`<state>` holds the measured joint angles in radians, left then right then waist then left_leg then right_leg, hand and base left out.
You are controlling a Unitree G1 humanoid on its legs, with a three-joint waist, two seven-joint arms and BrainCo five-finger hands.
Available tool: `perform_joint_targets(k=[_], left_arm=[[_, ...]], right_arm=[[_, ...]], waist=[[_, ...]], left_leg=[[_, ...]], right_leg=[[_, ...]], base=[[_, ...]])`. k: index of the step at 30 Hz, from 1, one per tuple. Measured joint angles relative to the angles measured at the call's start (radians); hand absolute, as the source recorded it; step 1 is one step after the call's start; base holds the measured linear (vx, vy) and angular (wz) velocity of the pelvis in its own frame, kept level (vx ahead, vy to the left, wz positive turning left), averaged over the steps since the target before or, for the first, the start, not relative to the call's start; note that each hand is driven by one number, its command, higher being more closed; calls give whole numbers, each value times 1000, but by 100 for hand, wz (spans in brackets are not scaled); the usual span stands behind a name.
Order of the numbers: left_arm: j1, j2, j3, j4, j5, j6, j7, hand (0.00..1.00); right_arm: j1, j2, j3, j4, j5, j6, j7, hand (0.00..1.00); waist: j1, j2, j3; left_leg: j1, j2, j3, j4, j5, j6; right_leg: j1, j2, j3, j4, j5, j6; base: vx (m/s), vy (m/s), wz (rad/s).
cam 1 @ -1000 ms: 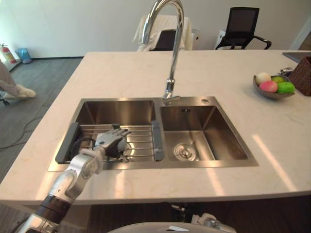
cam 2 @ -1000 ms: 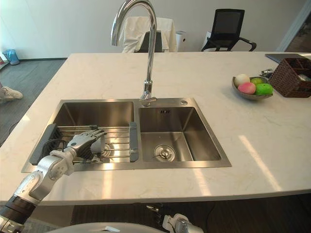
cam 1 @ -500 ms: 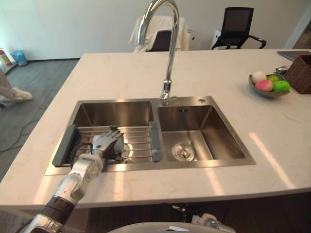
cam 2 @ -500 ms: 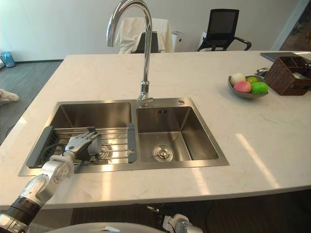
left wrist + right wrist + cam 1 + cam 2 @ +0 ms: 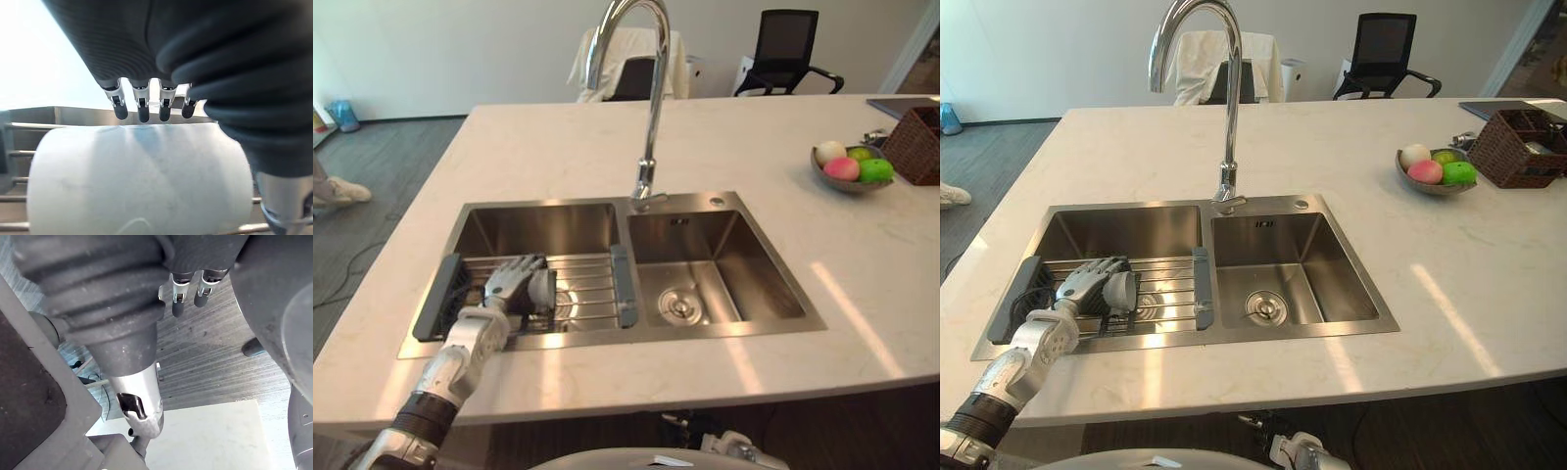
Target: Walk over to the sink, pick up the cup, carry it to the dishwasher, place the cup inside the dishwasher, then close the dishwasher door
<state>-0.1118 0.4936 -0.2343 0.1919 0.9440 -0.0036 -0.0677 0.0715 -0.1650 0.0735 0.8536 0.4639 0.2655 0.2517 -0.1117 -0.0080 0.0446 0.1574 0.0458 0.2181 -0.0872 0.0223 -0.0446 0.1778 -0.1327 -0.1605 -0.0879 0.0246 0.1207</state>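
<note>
- Reaching into the left basin of the sink [image 5: 724, 329], our left hand [image 5: 512, 282] lies over the cup [image 5: 137, 181].
- We see the cup, pale and lying on its side, on the wire rack [image 5: 589, 294] that spans this basin.
- Our left hand's fingers [image 5: 142, 105] stretch straight across the top of the cup and past its far edge. They are not curled round it, so the hand is open.
- Our right hand [image 5: 177, 298] hangs low above the floor, well apart from the sink, with its fingers relaxed and holding nothing.
- We note the tall curved faucet [image 5: 651, 117] standing between the two basins.
- Far along the pale tabletop [image 5: 558, 147] to our right, a bowl of fruit [image 5: 832, 184] sits just beside a dark woven basket [image 5: 1518, 147].
</note>
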Motion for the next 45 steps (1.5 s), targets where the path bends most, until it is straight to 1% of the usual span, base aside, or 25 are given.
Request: perform_joint_targets(k=[3, 5, 6, 9, 10, 11, 12, 14, 17, 18, 20, 22, 23, 25, 27, 31, 33, 35, 37, 40, 45], left_arm=[[-28, 12, 0, 8, 0, -23, -2, 0], [-45, 34, 1, 20, 0, -54, -11, 0], [-48, 42, 1, 20, 0, -62, -13, 0], [-58, 61, 36, 21, 0, -101, -41, 0], [-66, 78, 43, 25, -2, -115, -54, 0], [-72, 108, 52, 28, -12, -142, -84, 0], [-73, 113, 55, 28, -15, -147, -90, 0], [-102, 148, 79, 65, -40, -200, -143, 0], [-111, 188, 81, 86, -50, -227, -178, 0], [-123, 204, 82, 106, -62, -245, -198, 0], [-128, 218, 98, 111, -86, -260, -221, 0], [-132, 237, 118, 112, -122, -285, -248, 0], [-135, 244, 118, 112, -133, -291, -255, 0], [-153, 259, 118, 115, -177, -300, -291, 0], [-175, 259, 119, 125, -198, -307, -315, 0], [-185, 262, 124, 139, -208, -332, -351, 0], [-185, 262, 124, 138, -218, -332, -368, 0], [-185, 262, 124, 135, -226, -332, -400, 0], [-185, 262, 124, 133, -226, -332, -407, 0], [-171, 261, 124, 121, -226, -329, -438, 0], [-115, 229, 121, 88, -225, -325, -449, 0]], right_arm=[[0, 0, 0, 0, 0, 1, 0, 0], [-1, 0, -2, 0, 0, 1, 2, 0], [-1, 0, -3, 0, 0, 1, 3, 0], [0, 0, -8, 0, 0, 1, 6, 0], [0, 0, -9, 0, 0, 1, 9, 0], [0, 0, -17, 1, 0, 1, 13, 0], [0, 0, -19, 1, 0, 2, 14, 0], [1, -1, -32, 13, 0, 2, 32, 0], [1, -1, -41, 22, 0, 1, 42, 0], [1, -2, -45, 23, 0, 1, 50, 0], [5, -2, -46, 25, 0, 1, 58, 0], [6, -4, -48, 26, 0, 1, 69, 0], [6, -4, -48, 26, 0, 1, 70, 0], [9, -5, -50, 26, 0, 0, 71, 0], [11, -5, -57, 27, -1, 1, 74, 0], [17, -5, -79, 27, -1, -1, 75, 0], [17, -5, -79, 27, -1, -4, 75, 0], [18, -5, -82, 28, -1, -6, 75, 0], [18, -5, -87, 28, -1, -6, 76, 0], [18, -4, -87, 28, -1, -7, 80, 0], [17, -4, -87, 28, -1, -8, 90, 0]], waist=[[2, 0, 0], [1, 0, 0], [1, 0, 0], [0, -1, 2], [1, -2, 2], [1, -2, 3], [1, -2, 4], [5, -2, 4], [4, -1, 5], [6, -1, 5], [6, -1, 5], [6, 0, 5], [7, 0, 6], [11, 1, 6], [16, 2, 7], [21, 8, 10], [24, 10, 12], [27, 12, 13], [29, 12, 13], [28, 11, 14], [28, 7, 18]], left_leg=[[1, 0, 4, 0, -3, -1], [1, 0, 9, 0, -5, -1], [0, 0, 9, 0, -5, -1], [1, 0, 11, 0, -6, -2], [1, 1, 12, 0, -6, -2], [1, 1, 13, 0, -6, -2], [1, 1, 13, 0, -6, -2], [2, 0, 14, 0, -6, -2], [4, 0, 16, 0, -6, -2], [4, 0, 16, 0, -6, -2], [4, 0, 16, 0, -6, -2], [3, 1, 17, 0, -6, -2], [3, 1, 17, 0, -6, -2], [3, 0, 17, 0, -6, -2], [3, 0, 17, 0, -6, -2], [5, 0, 17, 0, -6, -2], [5, 0, 16, 0, -6, -2], [5, 0, 14, 0, -6, -2], [5, 0, 14, 0, -6, -2], [4, 0, 13, 0, -6, -2], [5, 0, 12, 0, -6, -2]], right_leg=[[-2, 0, 5, 0, -1, 1], [-5, 0, 10, 0, -1, 1], [-5, 0, 10, 0, -1, 1], [-6, 0, 12, 1, -1, 2], [-5, 0, 12, 1, -2, 2], [-5, 0, 12, 2, -2, 2], [-5, 0, 12, 2, -1, 2], [-4, -1, 13, 2, -1, 2], [-4, -1, 14, 1, -1, 2], [-4, -1, 14, 1, -1, 2], [-5, -1, 14, 1, -1, 2], [-4, -1, 15, 1, -1, 2], [-4, -1, 15, 2, -1, 2], [-3, -1, 15, 4, -1, 2], [-2, -1, 15, 6, -1, 2], [-1, -1, 15, 6, -1, 2], [0, -1, 14, 6, -1, 2], [0, -1, 13, 6, -1, 2], [0, -1, 12, 6, -2, 2], [-1, -1, 12, 6, -2, 3], [-1, -1, 11, 5, -2, 3]], base=[[4, -4, -5], [3, -5, -7], [2, -8, -4], [0, 0, 0], [0, 0, 0], [0, 0, 0], [0, 0, 0], [0, 0, 0], [0, 0, 0], [0, 0, 0], [0, 0, 0], [0, 0, 0], [0, 0, 0], [0, 0, 0], [0, 0, 0], [0, 0, 0], [0, 0, 0], [0, 0, 0], [0, 0, 0], [0, 0, 0], [0, 0, 0]])
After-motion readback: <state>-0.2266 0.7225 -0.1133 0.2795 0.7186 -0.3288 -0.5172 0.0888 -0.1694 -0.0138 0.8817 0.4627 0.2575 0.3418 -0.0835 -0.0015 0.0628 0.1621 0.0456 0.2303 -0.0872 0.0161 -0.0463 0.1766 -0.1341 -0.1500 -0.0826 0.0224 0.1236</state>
